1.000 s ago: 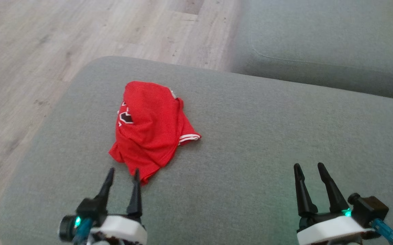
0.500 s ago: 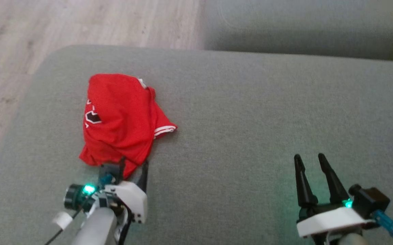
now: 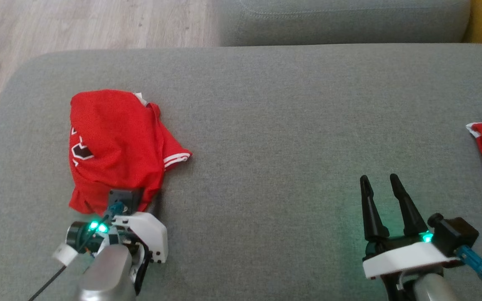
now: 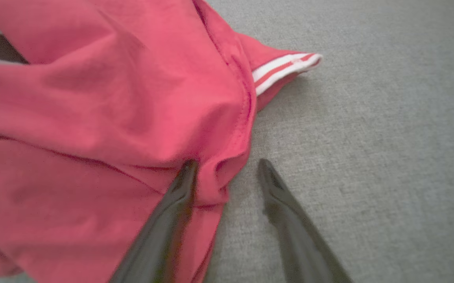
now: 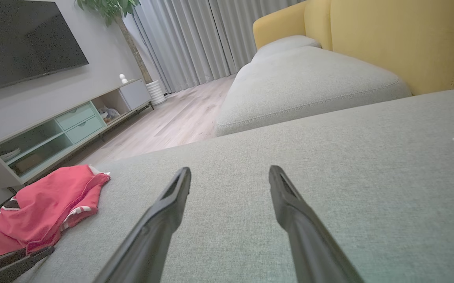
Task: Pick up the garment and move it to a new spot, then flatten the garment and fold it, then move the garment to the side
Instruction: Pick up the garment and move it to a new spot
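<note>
Our left hand [image 4: 227, 163], short of the cloth a second ago, now straddles the near hem of the crumpled red jersey garment [image 3: 115, 146] at the left end of the grey sofa cushion [image 3: 287, 125], fingers apart (so we judge pickup imminent); our right hand [image 3: 379, 178] idles spread.

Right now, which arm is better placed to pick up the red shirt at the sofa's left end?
The left. Its pincer straddles the near edge of the shirt, one finger on the cloth, the other on the sofa. The right pincer is open but far from it.
</note>
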Tool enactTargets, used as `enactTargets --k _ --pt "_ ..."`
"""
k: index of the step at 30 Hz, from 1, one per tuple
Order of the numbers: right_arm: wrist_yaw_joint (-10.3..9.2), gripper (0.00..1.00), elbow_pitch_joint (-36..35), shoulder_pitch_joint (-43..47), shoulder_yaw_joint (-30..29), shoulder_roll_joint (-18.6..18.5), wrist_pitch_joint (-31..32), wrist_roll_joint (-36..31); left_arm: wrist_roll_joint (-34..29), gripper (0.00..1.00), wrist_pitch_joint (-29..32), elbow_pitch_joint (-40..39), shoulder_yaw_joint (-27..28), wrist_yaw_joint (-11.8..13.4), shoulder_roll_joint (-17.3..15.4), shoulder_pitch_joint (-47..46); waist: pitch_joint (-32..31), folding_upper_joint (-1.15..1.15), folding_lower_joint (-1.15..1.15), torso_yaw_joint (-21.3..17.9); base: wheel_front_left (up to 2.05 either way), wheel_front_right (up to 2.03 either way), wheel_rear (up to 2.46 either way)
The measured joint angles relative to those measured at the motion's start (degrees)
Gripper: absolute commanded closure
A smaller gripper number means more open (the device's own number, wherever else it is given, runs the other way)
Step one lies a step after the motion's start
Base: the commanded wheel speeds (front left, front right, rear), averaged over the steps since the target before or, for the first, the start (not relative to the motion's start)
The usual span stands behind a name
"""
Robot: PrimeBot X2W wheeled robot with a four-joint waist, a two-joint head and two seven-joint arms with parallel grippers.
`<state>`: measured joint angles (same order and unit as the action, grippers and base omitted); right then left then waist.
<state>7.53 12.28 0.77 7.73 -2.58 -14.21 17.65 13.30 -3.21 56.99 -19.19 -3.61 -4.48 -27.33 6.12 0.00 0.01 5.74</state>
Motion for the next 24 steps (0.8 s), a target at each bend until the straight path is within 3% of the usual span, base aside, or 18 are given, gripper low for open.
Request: enactTargets --k 9,13,19,24 --pt "0.00 0.00 0.7 0.0 -0.6 0.0 0.0 0.0 2.3 1.00 -9.1 0.1 0.8 -0.7 0.1 -0.5 -3.4 0.00 -0.01 -0.7 0.00 0.00 0.00" --pt "0.00 0.00 0.9 1.2 -1.0 0.0 0.0 0.0 6.9 1.00 -10.6 -7.7 1.0 -3.4 1.0 -0.4 -5.6 0.00 -0.01 -0.3 0.00 0.00 0.00" --pt "0.00 0.00 1.0 2.6 -1.1 0.0 0.0 -0.4 12.0 1.00 -10.8 -24.1 -1.4 -3.5 1.3 -0.4 -7.6 0.00 -0.01 0.9 0.00 0.00 0.00" --pt "0.00 0.00 1.0 2.3 -0.9 0.0 0.0 -1.1 15.5 1.00 -6.7 -35.7 -4.0 -3.5 0.7 -0.5 -7.5 0.00 -0.01 0.2 0.00 0.00 0.00"
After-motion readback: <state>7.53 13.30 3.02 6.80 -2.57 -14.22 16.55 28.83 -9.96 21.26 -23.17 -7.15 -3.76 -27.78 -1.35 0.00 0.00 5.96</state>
